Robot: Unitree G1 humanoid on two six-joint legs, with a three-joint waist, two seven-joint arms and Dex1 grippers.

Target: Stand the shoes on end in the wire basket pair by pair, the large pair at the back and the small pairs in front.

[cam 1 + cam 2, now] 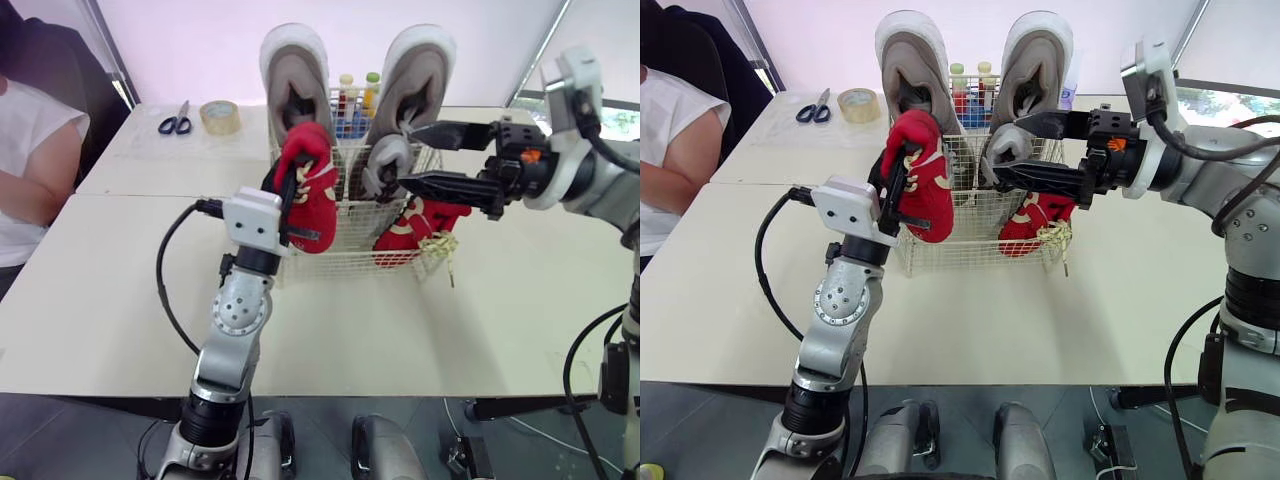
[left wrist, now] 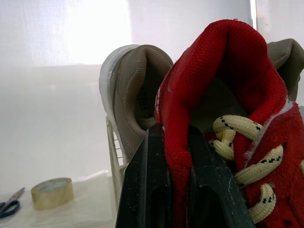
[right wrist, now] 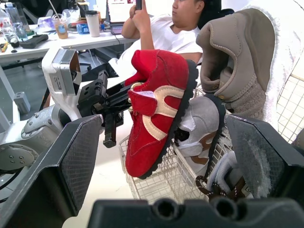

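Left gripper (image 2: 175, 135) is clenched on the heel collar of a red shoe (image 1: 312, 195), one finger on either side of the collar. It holds the shoe toe down at the front left corner of the wire basket (image 1: 345, 265). Right gripper (image 1: 405, 156) is spread wide, its fingers above and below a small grey shoe (image 1: 385, 162) standing in the basket; whether they touch it cannot be told. Another red shoe (image 1: 412, 225) lies in the front right part. Two large beige shoes (image 1: 297, 80) stand on end at the back.
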